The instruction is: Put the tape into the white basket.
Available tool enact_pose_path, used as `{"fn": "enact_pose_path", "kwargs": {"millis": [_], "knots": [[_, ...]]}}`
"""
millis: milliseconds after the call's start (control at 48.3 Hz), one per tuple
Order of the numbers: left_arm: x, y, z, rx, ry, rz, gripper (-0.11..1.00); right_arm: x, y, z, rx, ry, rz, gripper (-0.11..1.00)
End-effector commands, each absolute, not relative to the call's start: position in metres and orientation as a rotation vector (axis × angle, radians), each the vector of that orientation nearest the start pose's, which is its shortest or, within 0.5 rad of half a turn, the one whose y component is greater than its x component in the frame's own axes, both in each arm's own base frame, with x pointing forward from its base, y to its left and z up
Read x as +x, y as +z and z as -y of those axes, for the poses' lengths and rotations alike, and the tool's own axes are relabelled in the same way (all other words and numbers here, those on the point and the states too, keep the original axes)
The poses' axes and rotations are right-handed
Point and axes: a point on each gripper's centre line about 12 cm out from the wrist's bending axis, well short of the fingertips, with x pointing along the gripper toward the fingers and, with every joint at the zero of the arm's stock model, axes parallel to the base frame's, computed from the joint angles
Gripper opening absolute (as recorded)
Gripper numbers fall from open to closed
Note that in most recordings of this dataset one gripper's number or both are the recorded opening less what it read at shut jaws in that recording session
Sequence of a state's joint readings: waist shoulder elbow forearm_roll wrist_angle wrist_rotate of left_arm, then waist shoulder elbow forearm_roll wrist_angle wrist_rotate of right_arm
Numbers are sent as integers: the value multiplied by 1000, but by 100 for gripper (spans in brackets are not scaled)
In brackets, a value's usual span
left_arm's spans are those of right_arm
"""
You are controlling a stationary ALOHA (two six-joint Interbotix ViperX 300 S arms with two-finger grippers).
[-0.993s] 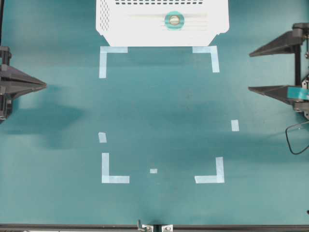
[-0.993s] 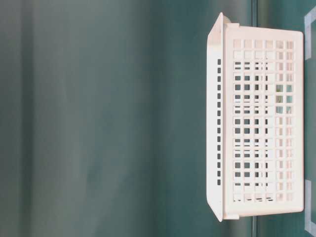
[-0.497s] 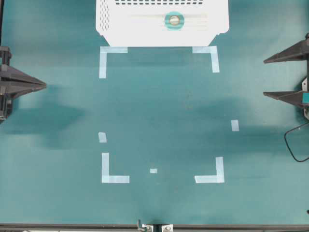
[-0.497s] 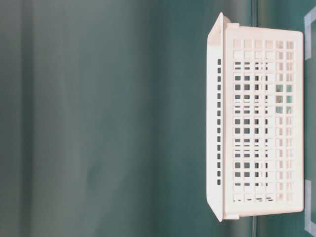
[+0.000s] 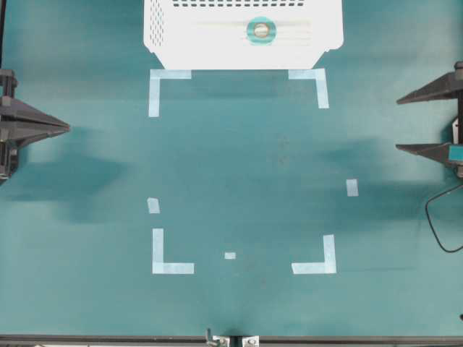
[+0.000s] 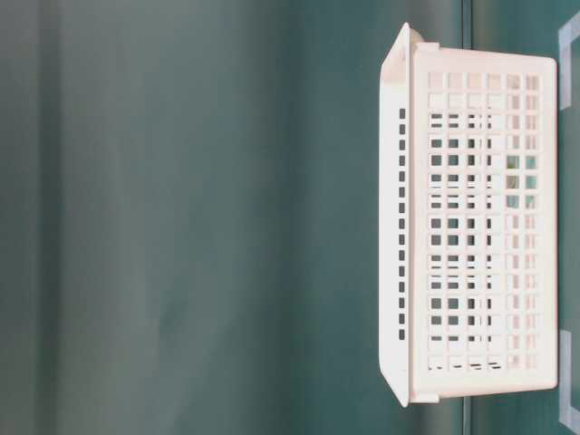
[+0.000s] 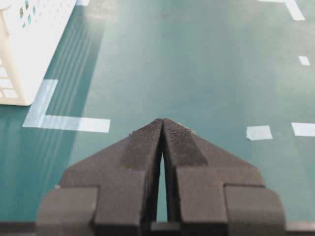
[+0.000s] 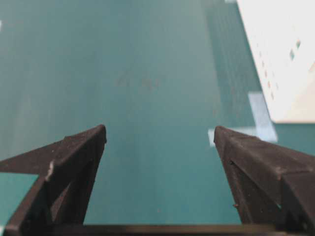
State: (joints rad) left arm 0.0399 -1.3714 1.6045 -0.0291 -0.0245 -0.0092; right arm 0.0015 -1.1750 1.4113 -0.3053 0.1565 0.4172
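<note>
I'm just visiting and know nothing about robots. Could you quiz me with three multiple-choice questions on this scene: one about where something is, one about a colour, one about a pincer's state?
1. Where is the tape?
A. Inside the white basket
B. On the table beside the basket
C. Held by a pincer

2. What colour is the table?
A. White
B. Teal green
C. Red

3. How do the two pincers stand?
A. Both shut
B. Both open
C. Left pincer shut, right pincer open

Answers: 1 A, the ring lies on the basket floor; 2 B, as every view shows; 3 C, the left fingers touch, the right ones are wide apart.

No readable text, labels, brands, numbers or signs in any view.
</note>
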Motion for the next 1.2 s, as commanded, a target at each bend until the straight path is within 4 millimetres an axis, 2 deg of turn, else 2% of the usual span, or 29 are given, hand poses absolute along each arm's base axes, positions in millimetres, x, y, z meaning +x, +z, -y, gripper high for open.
{"fn": "enact_pose_path", "kwargs": {"millis": [0, 414, 1179], "knots": [[128, 161, -6, -39, 47, -185, -11, 148, 184, 5, 107, -60, -371, 94], [128, 161, -6, -41, 47, -185, -11, 144, 171, 5, 175, -78, -403, 94], [128, 161, -6, -41, 47, -185, -11, 141, 159, 1, 147, -32, -348, 94]]}}
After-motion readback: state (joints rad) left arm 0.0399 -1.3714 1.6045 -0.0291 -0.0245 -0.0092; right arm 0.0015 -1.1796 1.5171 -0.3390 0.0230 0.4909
